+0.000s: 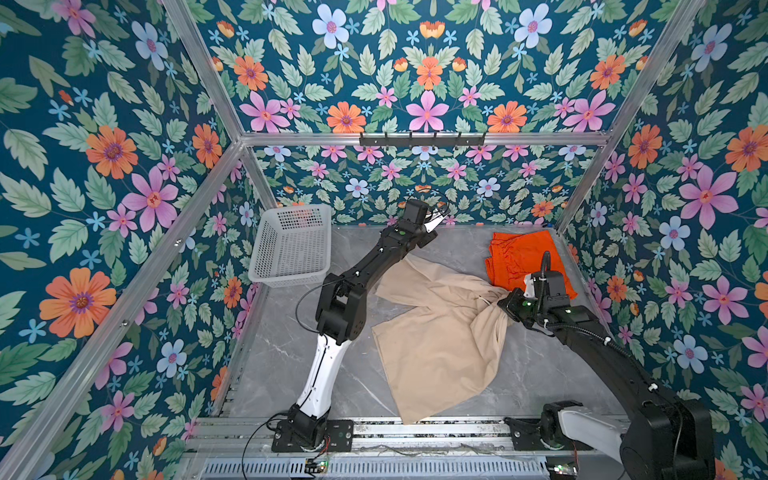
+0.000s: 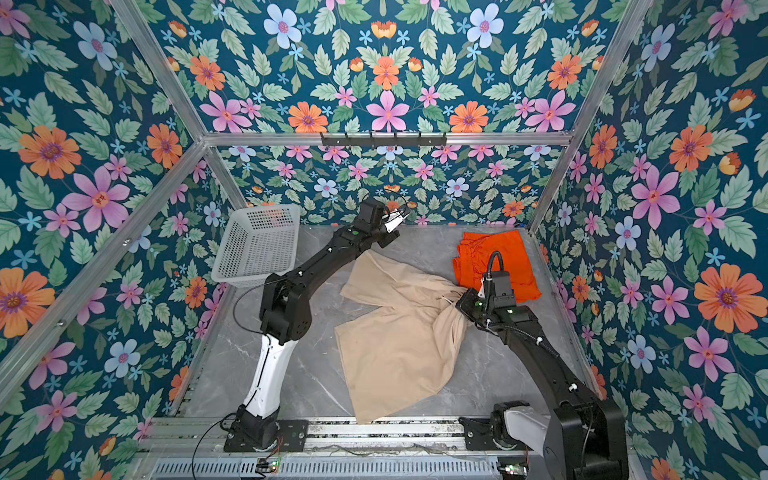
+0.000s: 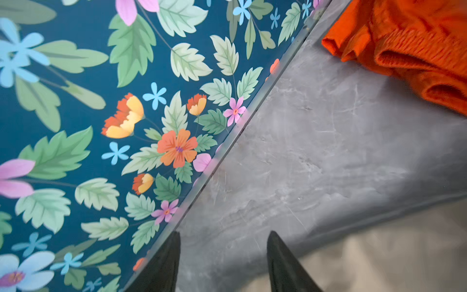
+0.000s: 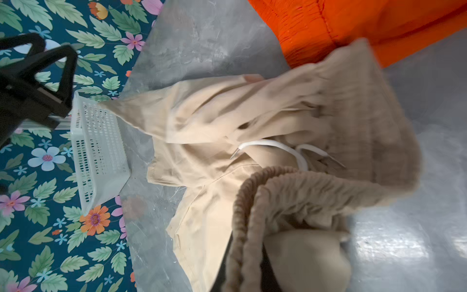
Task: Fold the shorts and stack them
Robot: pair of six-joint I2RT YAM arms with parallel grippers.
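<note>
The beige shorts (image 1: 436,332) (image 2: 399,336) lie spread on the grey table, their legs toward the left. My right gripper (image 1: 505,305) (image 4: 252,252) is shut on their gathered elastic waistband, lifting that end; the white drawstring (image 4: 273,146) hangs loose beside it. The orange shorts (image 1: 523,257) (image 2: 494,257) (image 3: 417,45) lie folded at the back right, just past the held waistband. My left gripper (image 1: 436,224) (image 3: 224,235) hangs open above the back of the table near the wall, with nothing between its fingers and a beige edge (image 3: 379,252) below it.
A white perforated basket (image 1: 291,245) (image 2: 257,245) (image 4: 101,141) stands at the back left against the wall. Floral walls close in the table on three sides. A metal rail (image 1: 415,432) runs along the front edge.
</note>
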